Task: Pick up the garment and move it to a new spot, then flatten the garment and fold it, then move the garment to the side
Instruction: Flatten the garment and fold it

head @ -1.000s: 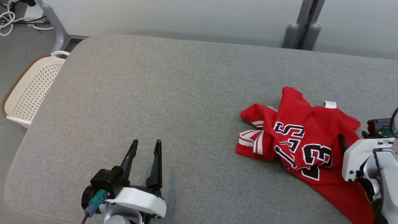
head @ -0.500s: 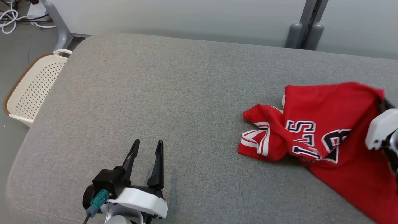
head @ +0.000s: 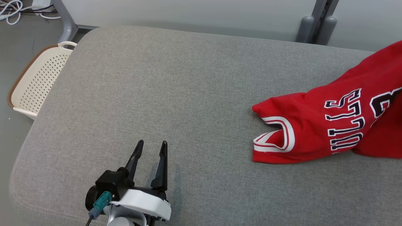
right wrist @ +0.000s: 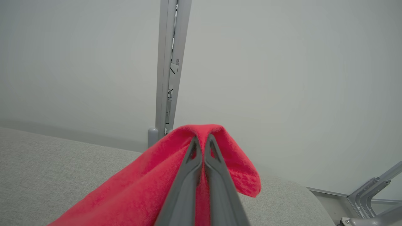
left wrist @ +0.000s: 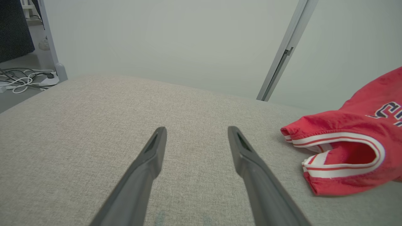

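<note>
Grey fabric covers the pad, the landmark for everything else. Off the pad's left edge, down on the floor, sits a pale perforated basket, which plays no part so far. Low over the pad's near left part is the left gripper, its fingers spread wide with bare grey cloth between them; it holds nothing, and I cannot tell whether its underside touches the pad. On the pad's right half is the red jersey. Its left end, with a white-trimmed neckline, rests on the pad, while the rest slopes up off the surface toward the pad's far right corner, drawn taut from above. At that raised end, above the pad's right far edge, the right gripper has its fingers pinched tight on a fold of the red cloth, which drapes over both tips. By my reading the task is in its first step. The jersey is grasped and partly lifted, but one end lies on the pad and it has not been set down at a new spot. Flattening, folding and moving it aside are all left to do; the cloth is bunched and its lettering runs askew. The idle left gripper will likely be needed for the spreading.
</note>
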{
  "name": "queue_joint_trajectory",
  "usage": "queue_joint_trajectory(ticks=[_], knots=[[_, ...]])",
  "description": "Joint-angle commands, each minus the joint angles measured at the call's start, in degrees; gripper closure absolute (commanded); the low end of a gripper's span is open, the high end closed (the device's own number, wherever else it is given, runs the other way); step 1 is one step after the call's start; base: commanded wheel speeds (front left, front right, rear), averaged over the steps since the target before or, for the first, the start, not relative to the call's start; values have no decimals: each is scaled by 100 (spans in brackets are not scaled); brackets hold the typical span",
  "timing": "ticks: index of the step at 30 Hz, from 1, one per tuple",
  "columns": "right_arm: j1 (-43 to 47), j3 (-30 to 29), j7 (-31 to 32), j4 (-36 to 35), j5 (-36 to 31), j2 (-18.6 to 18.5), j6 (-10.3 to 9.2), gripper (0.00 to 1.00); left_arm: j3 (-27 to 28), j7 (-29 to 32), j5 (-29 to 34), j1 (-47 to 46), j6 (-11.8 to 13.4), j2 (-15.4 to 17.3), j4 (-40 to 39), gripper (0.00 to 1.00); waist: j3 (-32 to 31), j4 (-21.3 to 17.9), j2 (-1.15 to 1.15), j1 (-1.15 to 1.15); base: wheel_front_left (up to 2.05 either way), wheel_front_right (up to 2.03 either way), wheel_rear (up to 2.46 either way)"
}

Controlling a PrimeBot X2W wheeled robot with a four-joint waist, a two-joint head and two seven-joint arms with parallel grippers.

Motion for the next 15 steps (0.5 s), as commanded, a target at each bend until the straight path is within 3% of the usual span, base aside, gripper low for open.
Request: queue_joint_trajectory(ticks=[1,10,15], knots=[[-179,-70,-185,-60,-91,53,2,100,11,-26,-5,-130,2,23,-31,0,32,6,0,0,0,0,0],[-570,59,-614,-268,-184,458,2,100,36,-26,-25,-132,49,23,18,0,-15,-98,0,0,0,0,0],[-333,381,-732,-423,26,687,2,100,57,-26,-32,-102,65,24,12,0,-57,-160,0,0,0,0,0]])
